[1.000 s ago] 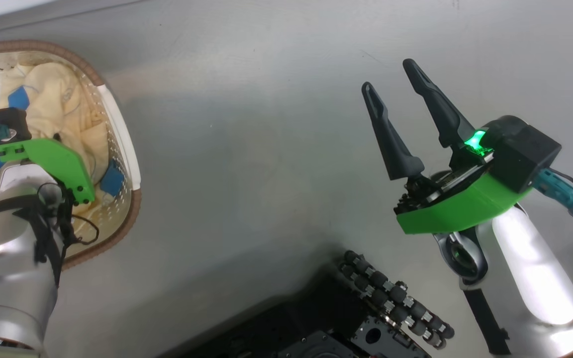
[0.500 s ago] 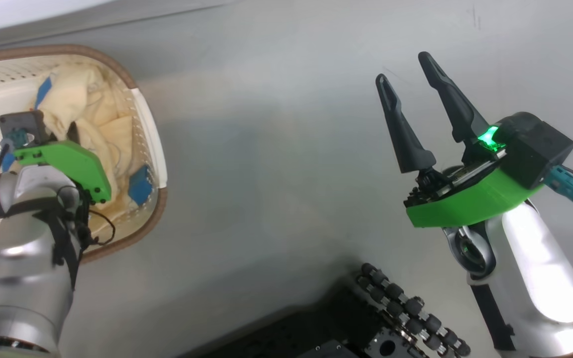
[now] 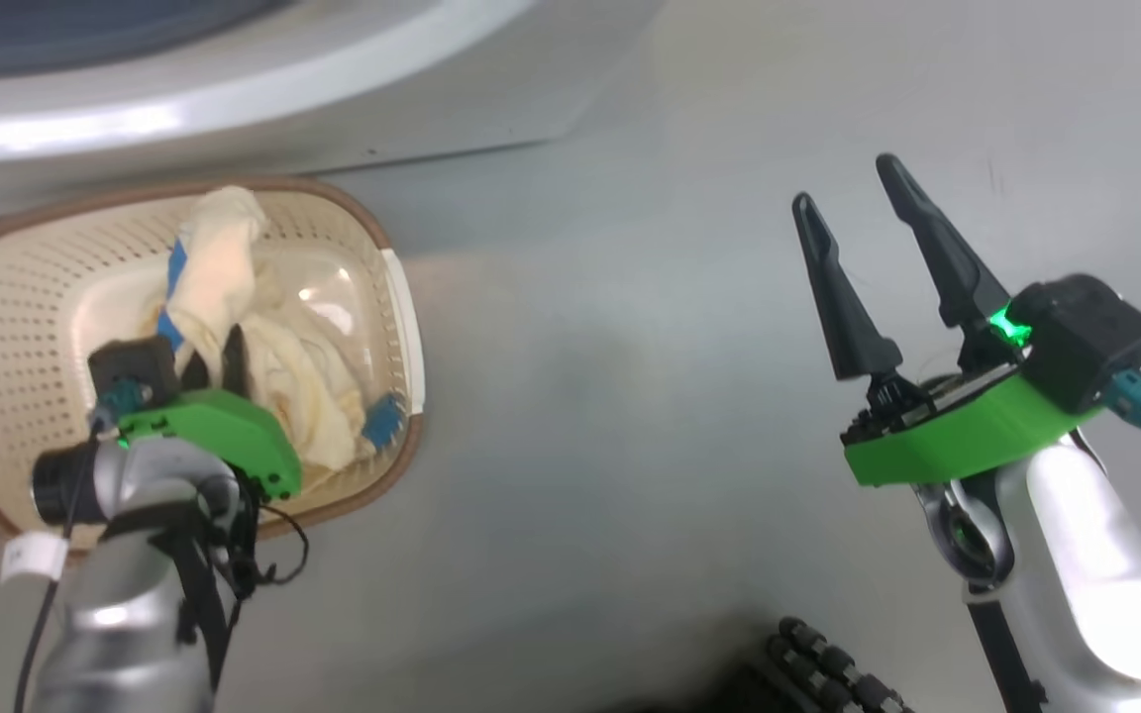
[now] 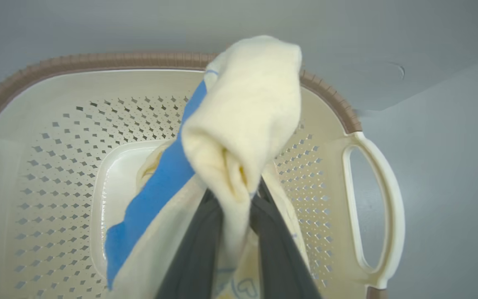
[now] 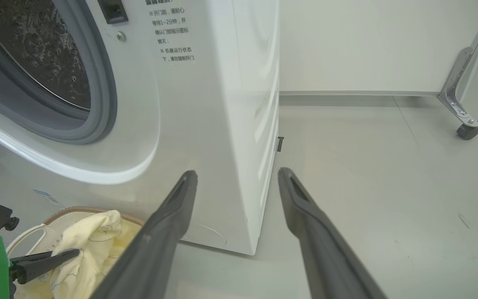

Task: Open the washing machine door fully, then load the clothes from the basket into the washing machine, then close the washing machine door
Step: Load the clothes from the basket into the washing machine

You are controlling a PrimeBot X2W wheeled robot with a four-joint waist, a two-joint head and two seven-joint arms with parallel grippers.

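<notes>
My left gripper (image 4: 232, 197), above cream-white perforated plastic basket (image 4: 56, 137), clamps soft cream-yellow blue-patched clothes (image 4: 243, 124); tail lies in basket; I should lift until tail clears rim, then carry to big white washing machine (image 5: 206, 104) beyond basket; right gripper (image 3: 846, 180) wide, empty.

The clothes (image 4: 243, 124) are cream-yellow with blue patches, the perforated basket (image 4: 56, 137) cream, brown-rimmed.

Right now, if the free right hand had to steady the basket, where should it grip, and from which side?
Probably the white side handle of the basket facing the open right hand, approached from above: it is a thin loop standing clear, not covered by clothes.
</notes>
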